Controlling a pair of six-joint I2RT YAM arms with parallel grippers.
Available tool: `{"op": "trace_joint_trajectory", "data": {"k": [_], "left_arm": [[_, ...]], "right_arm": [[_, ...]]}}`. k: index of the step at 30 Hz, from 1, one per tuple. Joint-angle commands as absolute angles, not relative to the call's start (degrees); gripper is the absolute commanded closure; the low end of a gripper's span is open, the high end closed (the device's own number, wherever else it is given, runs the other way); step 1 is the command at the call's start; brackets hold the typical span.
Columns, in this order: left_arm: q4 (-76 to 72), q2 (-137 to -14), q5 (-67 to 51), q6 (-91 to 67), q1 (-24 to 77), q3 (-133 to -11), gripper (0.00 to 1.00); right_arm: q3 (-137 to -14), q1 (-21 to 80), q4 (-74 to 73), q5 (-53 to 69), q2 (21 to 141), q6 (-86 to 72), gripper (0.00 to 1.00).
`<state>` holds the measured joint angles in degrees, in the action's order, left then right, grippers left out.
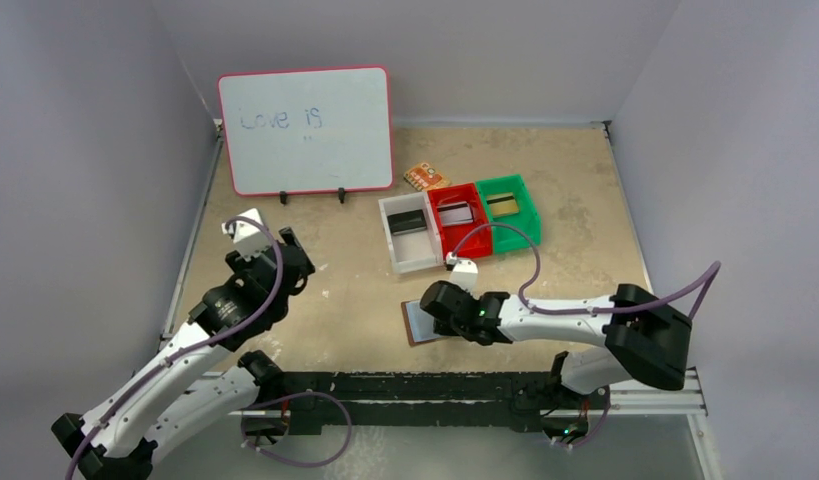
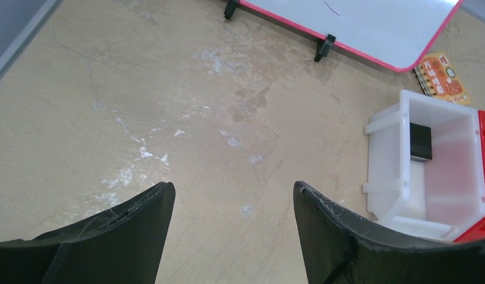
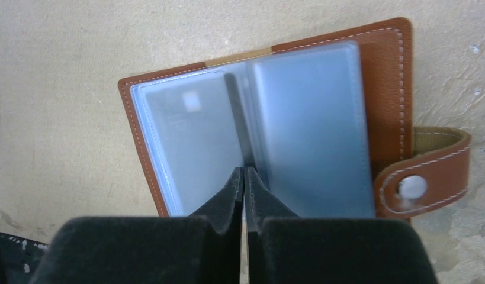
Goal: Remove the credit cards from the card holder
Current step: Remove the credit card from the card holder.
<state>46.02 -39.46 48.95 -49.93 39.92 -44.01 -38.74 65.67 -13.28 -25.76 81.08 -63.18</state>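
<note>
Stitched brown card holder open, frosted pockets, right pincer closed at its centre, left pincer wide, empty.

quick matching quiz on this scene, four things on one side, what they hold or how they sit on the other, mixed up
Things:
1. white bin
2. red bin
3. card holder
4. left gripper

States:
a. jaws apart above the bare table
b. holds a silvery-grey card
c. lies spread open, clear pockets up
d. holds a black card

Pairs: 1-d, 2-b, 3-c, 4-a
</note>
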Motion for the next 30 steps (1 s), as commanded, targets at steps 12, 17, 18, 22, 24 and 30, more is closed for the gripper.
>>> {"op": "trace_joint_trajectory", "data": {"k": [12, 17, 18, 22, 24, 30], "left_arm": [[33.9, -46.0, 29.1, -50.6, 40.3, -39.9, 0.28], [34.5, -45.4, 30.3, -51.0, 40.2, -40.5, 0.28], [35.0, -45.3, 30.5, -50.9, 40.2, -40.9, 0.28], [36.8, -44.8, 32.2, -50.3, 40.2, -42.4, 0.28], [37.3, -44.6, 33.0, -50.1, 40.3, -42.6, 0.28], [37.7, -43.9, 32.5, -50.6, 40.3, -42.9, 0.28]], "right_arm": [[-33.0, 60.2, -1.1, -18.9, 68.3, -50.4, 0.47], [-37.4, 60.8, -4.5, -19.6, 76.3, -46.6, 0.39], [-38.5, 61.5, -5.7, -20.2, 77.8, -45.8, 0.38], [-41.3, 64.5, -7.6, -21.5, 82.5, -44.5, 0.36], [-42.0, 65.0, -8.4, -22.3, 84.2, -45.1, 0.35], [-43.2, 65.1, -14.0, -23.0, 89.4, -52.7, 0.58]]}}
